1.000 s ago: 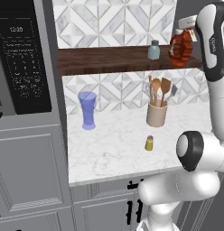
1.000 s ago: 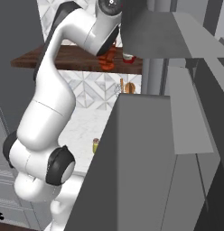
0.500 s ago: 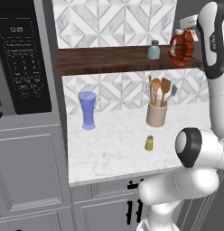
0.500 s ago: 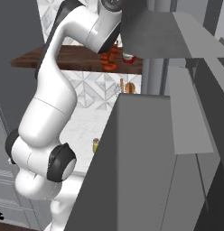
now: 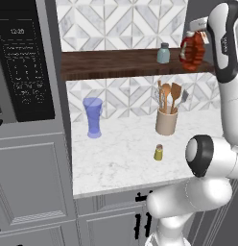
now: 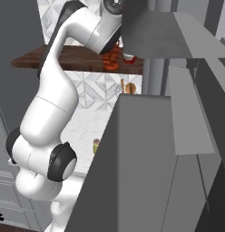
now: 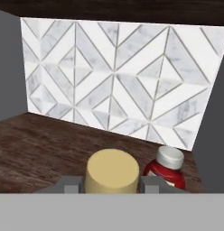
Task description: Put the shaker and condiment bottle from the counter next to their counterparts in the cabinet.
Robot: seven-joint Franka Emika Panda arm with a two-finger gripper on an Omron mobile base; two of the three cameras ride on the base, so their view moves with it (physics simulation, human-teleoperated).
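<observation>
Two red bottles sit close together up at the right end of the cabinet (image 5: 116, 65) shelf: the condiment bottle (image 5: 192, 52), pinched at the cap by the gripper (image 7: 112, 186), and the squat red bottle (image 7: 166, 171) with the white cap just beside it. From the hand view you see the tan cap right between the two fingertips (image 7: 72, 185), clamped on it from both sides, with the dark wood board and the tiled wall (image 7: 118, 76) behind. Can't tell whether the bottle's base is actually on the board or just above it. The pale blue-grey shaker (image 5: 163, 53) stands on the shelf a bit to the left of the held bottle. Down on the counter (image 5: 121, 153), the shaker (image 5: 159, 152) is on its own near the front, with the utensil holder (image 5: 166, 121) behind it and a blue glass (image 5: 93, 117) well off to the left.
</observation>
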